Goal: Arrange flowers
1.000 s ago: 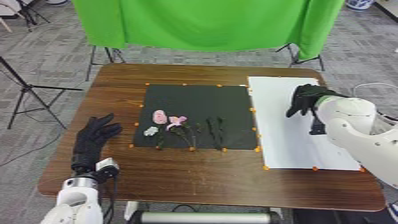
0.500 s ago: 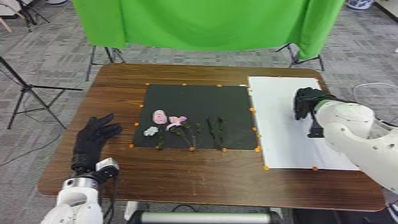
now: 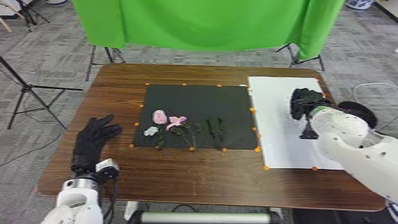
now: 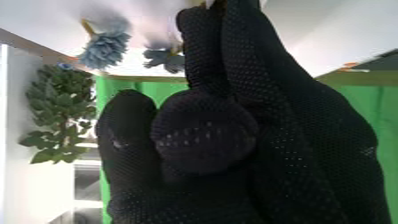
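We have our right hand (image 3: 306,102) above the white sheet (image 3: 284,135) on the table's right side, and it is mostly closed, but we cannot tell whether it is pinching anything. Near it, in the right wrist view, we see a blue flower (image 4: 106,49) with a yellowish stem and, beside that, a smaller grey-blue bloom (image 4: 166,58). Next to the sheet, the black mat (image 3: 191,97) bears dark stems (image 3: 213,131), a pink bloom (image 3: 177,121) with its stem toward us, an oval pink flower (image 3: 160,117) just left of it, and a white flower (image 3: 151,131) nearer our side. Farther left, our left hand (image 3: 95,135) is loosely open beside the mat, over the brown table (image 3: 191,177).
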Action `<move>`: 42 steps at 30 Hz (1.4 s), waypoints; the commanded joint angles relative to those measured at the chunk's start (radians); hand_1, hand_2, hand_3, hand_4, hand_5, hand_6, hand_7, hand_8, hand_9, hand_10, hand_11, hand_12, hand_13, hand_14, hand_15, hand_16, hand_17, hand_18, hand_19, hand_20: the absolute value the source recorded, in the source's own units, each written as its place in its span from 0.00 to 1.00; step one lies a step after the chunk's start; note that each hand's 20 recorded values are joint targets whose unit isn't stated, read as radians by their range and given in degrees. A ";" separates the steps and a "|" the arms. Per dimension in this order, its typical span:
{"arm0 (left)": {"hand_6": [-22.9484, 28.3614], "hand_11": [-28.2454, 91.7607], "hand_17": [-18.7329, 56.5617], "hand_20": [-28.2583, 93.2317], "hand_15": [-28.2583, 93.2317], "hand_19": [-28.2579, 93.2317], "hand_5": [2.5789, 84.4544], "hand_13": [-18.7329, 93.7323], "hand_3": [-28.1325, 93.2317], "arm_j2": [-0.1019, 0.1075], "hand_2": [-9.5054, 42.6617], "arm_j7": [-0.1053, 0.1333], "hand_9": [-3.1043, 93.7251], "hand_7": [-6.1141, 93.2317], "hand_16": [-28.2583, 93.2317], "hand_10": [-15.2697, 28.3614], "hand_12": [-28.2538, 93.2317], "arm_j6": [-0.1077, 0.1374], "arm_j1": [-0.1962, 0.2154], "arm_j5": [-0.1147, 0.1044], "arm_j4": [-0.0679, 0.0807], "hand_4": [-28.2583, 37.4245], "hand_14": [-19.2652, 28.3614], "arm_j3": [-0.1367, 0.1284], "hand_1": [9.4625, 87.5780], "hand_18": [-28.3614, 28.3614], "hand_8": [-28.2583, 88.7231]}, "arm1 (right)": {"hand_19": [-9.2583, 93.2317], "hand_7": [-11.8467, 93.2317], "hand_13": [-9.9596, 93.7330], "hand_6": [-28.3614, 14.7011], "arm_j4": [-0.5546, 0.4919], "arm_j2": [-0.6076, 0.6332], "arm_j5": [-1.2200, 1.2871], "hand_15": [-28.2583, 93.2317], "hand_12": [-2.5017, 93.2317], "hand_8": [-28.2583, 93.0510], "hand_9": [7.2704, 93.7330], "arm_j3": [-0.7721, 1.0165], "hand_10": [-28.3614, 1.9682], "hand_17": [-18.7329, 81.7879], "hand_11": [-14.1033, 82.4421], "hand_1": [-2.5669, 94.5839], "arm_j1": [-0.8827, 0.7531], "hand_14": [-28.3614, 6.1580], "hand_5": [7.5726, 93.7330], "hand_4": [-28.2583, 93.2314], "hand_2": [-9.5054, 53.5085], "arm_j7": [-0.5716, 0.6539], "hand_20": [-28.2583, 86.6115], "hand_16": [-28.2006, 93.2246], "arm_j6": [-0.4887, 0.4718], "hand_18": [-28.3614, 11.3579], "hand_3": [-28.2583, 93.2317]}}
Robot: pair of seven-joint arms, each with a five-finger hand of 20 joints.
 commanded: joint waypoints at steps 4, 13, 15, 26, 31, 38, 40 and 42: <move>0.53 0.41 0.38 0.35 0.45 0.32 0.61 0.58 0.76 -0.008 0.42 -0.008 0.60 0.19 0.18 0.71 0.30 0.009 0.022 -0.002 -0.011 0.00 0.78 -0.008 0.12 0.69 0.17 | 1.00 0.31 1.00 0.67 -0.128 0.017 0.039 0.75 0.30 0.26 0.98 0.069 0.57 0.88 0.19 0.69 0.041 0.81 0.87 0.06 0.00 -0.049 0.66 0.41 0.095 0.44 0.73; 0.52 0.41 0.38 0.36 0.45 0.32 0.61 0.58 0.77 -0.002 0.42 -0.013 0.60 0.19 0.18 0.71 0.30 0.011 0.029 0.001 -0.014 0.00 0.78 -0.017 0.12 0.69 0.17 | 1.00 0.31 1.00 0.66 -0.080 -0.164 0.479 0.75 0.30 0.26 0.98 -0.065 0.57 0.88 0.18 0.69 0.405 0.81 0.86 0.06 0.00 -0.052 0.67 0.42 -0.075 0.45 0.73; 0.53 0.41 0.38 0.36 0.45 0.32 0.61 0.57 0.77 -0.004 0.42 -0.009 0.60 0.19 0.18 0.71 0.30 0.012 0.031 0.002 -0.016 0.00 0.78 -0.018 0.12 0.69 0.17 | 1.00 0.30 1.00 0.66 -0.058 -0.221 0.554 0.75 0.30 0.26 0.98 -0.130 0.57 0.88 0.18 0.69 0.468 0.82 0.87 0.06 0.00 -0.068 0.67 0.42 -0.113 0.45 0.73; 0.53 0.41 0.38 0.36 0.45 0.32 0.61 0.58 0.77 -0.013 0.42 -0.013 0.60 0.19 0.18 0.71 0.30 0.021 0.038 0.002 -0.021 0.00 0.78 -0.020 0.11 0.69 0.17 | 1.00 0.30 1.00 0.66 0.017 -0.468 0.640 0.76 0.30 0.27 0.97 -0.227 0.57 0.88 0.18 0.68 0.456 0.82 0.86 0.06 0.00 -0.058 0.67 0.42 -0.241 0.45 0.72; 0.52 0.41 0.38 0.36 0.45 0.32 0.61 0.58 0.77 0.000 0.42 -0.016 0.60 0.19 0.18 0.71 0.30 0.011 0.014 0.002 -0.008 0.00 0.78 -0.010 0.11 0.69 0.17 | 1.00 0.30 1.00 0.66 0.052 -0.509 0.681 0.76 0.30 0.27 0.97 -0.282 0.57 0.89 0.18 0.68 0.468 0.82 0.86 0.07 0.00 -0.023 0.68 0.42 -0.249 0.45 0.72; 0.52 0.41 0.38 0.36 0.45 0.32 0.61 0.58 0.77 0.008 0.42 -0.023 0.60 0.19 0.18 0.71 0.30 -0.002 0.000 0.002 0.001 0.00 0.78 0.005 0.11 0.69 0.17 | 1.00 0.29 1.00 0.66 0.084 -0.498 0.620 0.76 0.30 0.27 0.97 -0.331 0.58 0.88 0.18 0.68 0.468 0.81 0.85 0.07 0.00 -0.005 0.68 0.42 -0.226 0.45 0.72; 0.52 0.41 0.38 0.36 0.45 0.32 0.61 0.58 0.77 0.014 0.42 -0.022 0.60 0.19 0.18 0.71 0.30 -0.004 -0.003 0.001 0.005 0.00 0.78 0.003 0.12 0.69 0.17 | 1.00 0.29 1.00 0.66 0.089 -0.489 0.626 0.76 0.30 0.27 0.97 -0.325 0.58 0.88 0.18 0.68 0.467 0.81 0.85 0.07 0.00 0.007 0.68 0.42 -0.211 0.45 0.72; 0.52 0.41 0.38 0.36 0.45 0.32 0.61 0.57 0.77 0.016 0.42 -0.021 0.60 0.19 0.18 0.71 0.30 -0.004 -0.003 -0.001 0.005 0.00 0.78 0.001 0.11 0.69 0.17 | 1.00 0.29 1.00 0.66 0.092 -0.482 0.620 0.76 0.30 0.27 0.97 -0.321 0.58 0.88 0.18 0.68 0.467 0.81 0.85 0.07 0.00 0.011 0.68 0.42 -0.193 0.45 0.72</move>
